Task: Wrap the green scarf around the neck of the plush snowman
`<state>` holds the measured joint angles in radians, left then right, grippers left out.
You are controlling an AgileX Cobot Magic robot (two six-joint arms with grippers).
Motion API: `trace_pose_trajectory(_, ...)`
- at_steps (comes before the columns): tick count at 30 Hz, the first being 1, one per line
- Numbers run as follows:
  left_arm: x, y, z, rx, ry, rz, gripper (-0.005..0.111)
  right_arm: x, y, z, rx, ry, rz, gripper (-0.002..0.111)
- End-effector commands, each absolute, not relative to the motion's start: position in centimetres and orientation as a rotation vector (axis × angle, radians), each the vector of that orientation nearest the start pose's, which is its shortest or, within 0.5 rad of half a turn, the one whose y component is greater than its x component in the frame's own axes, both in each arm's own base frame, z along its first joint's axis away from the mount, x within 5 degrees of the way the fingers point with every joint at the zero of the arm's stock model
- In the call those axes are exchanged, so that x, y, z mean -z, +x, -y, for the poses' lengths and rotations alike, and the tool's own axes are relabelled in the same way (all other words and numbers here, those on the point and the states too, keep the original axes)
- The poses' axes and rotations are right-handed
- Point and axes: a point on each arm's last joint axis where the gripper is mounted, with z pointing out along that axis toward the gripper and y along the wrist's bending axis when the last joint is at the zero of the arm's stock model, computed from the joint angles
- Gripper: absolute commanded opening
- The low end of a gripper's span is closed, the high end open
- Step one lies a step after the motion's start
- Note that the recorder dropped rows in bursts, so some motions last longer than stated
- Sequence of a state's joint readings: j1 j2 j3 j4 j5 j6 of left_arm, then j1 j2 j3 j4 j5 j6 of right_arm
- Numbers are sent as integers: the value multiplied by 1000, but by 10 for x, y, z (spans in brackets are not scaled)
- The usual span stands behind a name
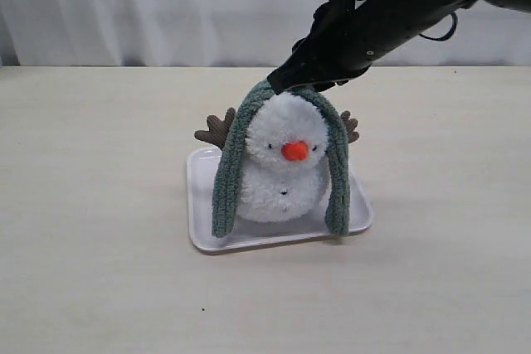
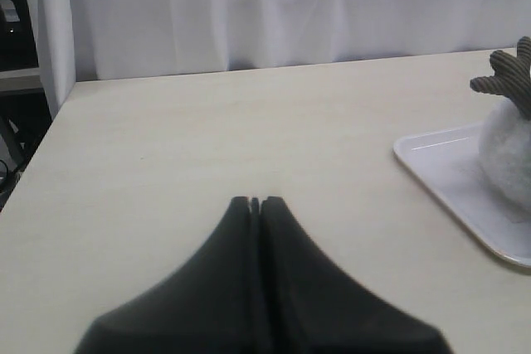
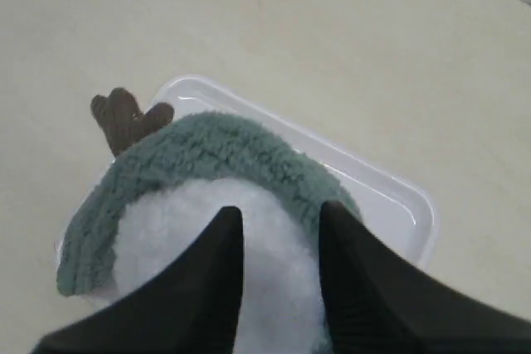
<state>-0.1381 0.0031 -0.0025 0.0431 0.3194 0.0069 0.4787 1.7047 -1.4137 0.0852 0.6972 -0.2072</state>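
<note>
The plush snowman (image 1: 282, 173) stands upright on a white tray (image 1: 207, 230). The green scarf (image 1: 229, 167) lies over the top of its head, with both ends hanging down its sides to the tray. The neck crease is uncovered at the front. My right gripper (image 1: 292, 84) hovers just above the scarf at the head's top. In the right wrist view it (image 3: 280, 215) is open over the white plush (image 3: 199, 238) with the scarf (image 3: 207, 148) beyond the fingertips. My left gripper (image 2: 255, 201) is shut on nothing, off to the snowman's side, out of the exterior view.
Brown twig arms (image 1: 217, 129) stick out behind the scarf on both sides. The tray's rim (image 2: 431, 173) and one twig arm (image 2: 508, 79) show in the left wrist view. A white curtain (image 1: 141, 6) runs behind the beige table (image 1: 91, 230).
</note>
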Motion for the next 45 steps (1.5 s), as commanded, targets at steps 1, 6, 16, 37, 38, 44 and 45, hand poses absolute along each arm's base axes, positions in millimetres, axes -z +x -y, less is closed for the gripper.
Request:
trace_pose_trajectory(1, -185, 54, 6, 55, 151, -1787, 0, -296, 358, -191, -212, -740, -2336, 30)
trace_pose_trajectory(6, -185, 54, 6, 55, 151, -1787, 0, -273, 372, -197, -187, -761, -2379, 30)
trace_pose_trajectory(16, -185, 54, 6, 55, 151, -1787, 0, -249, 387, -200, -129, -765, -2364, 30)
trace_pose_trajectory(37, -185, 54, 6, 55, 151, -1787, 0, -246, 383, -201, -161, -754, -2424, 30)
trace_pose_trajectory(38, -185, 54, 6, 55, 151, -1787, 0, -252, 380, -200, -171, -746, -2417, 30)
trace_pose_trajectory(44, -185, 54, 6, 55, 151, -1787, 0, -285, 364, -199, -278, -725, -2387, 30)
trace_pose_trajectory(45, -185, 54, 6, 55, 151, -1787, 0, -288, 362, -200, -311, -727, -2386, 30)
